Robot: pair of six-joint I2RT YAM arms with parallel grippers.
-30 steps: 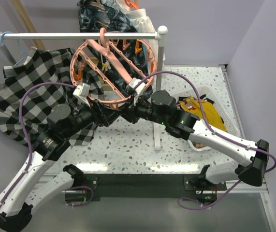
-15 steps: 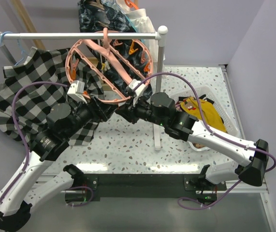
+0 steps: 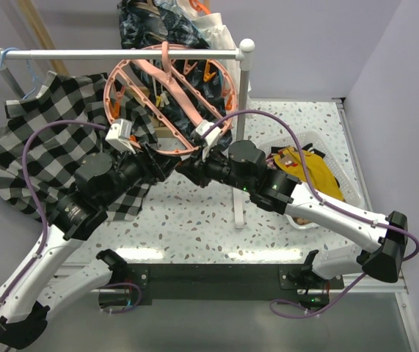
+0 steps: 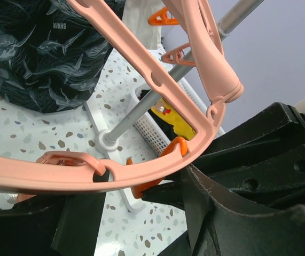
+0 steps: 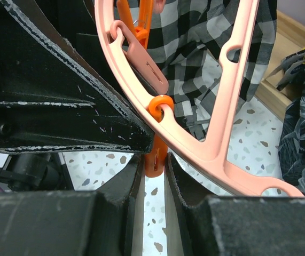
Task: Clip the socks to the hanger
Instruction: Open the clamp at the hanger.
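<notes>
The salmon-pink round hanger (image 3: 183, 99) hangs tilted from the white rail (image 3: 114, 53). Both grippers meet under its lower rim. My right gripper (image 3: 185, 170) is shut on a small orange clip (image 5: 155, 157) that dangles from the ring (image 5: 216, 144); the same clip shows in the left wrist view (image 4: 157, 173). My left gripper (image 3: 165, 163) is open, its fingers spread either side of the rim (image 4: 141, 58), with nothing held. A mustard yellow sock (image 3: 297, 163) lies in the white basket (image 3: 297, 138) at the right, also seen in the left wrist view (image 4: 171, 114). The other socks are hidden.
A black-and-white checkered shirt (image 3: 40, 147) hangs at the left over my left arm. A dark patterned bag (image 3: 154, 26) sits behind the rail. The rail's white post (image 3: 240, 183) stands behind my right arm.
The hanger ring has swung left and back, and its lower rim now sits a little higher. Both grippers have shifted slightly with it under the rim.
</notes>
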